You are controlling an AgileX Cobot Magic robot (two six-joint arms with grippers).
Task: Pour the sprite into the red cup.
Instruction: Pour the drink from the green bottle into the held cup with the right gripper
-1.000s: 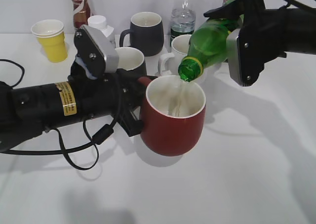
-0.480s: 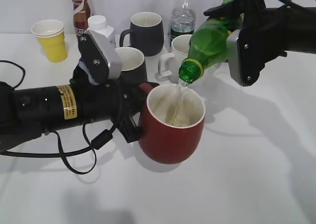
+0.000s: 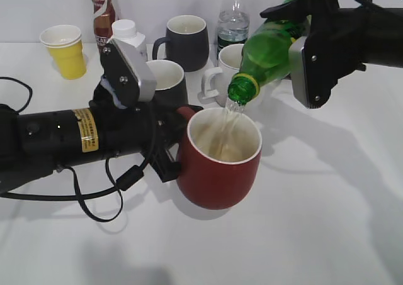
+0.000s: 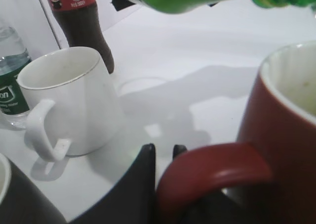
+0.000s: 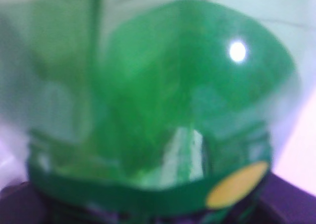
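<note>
Little legible. Water bottle [image 4: 9,93]: green label w/ white letters "on", rest cut off. Cola bottle [image 4: 81,21]: red label w/ small white emblem, text too blurry. Left arm [image 3: 56,140]: yellow sticker [image 3: 85,126], print too small to read.
</note>
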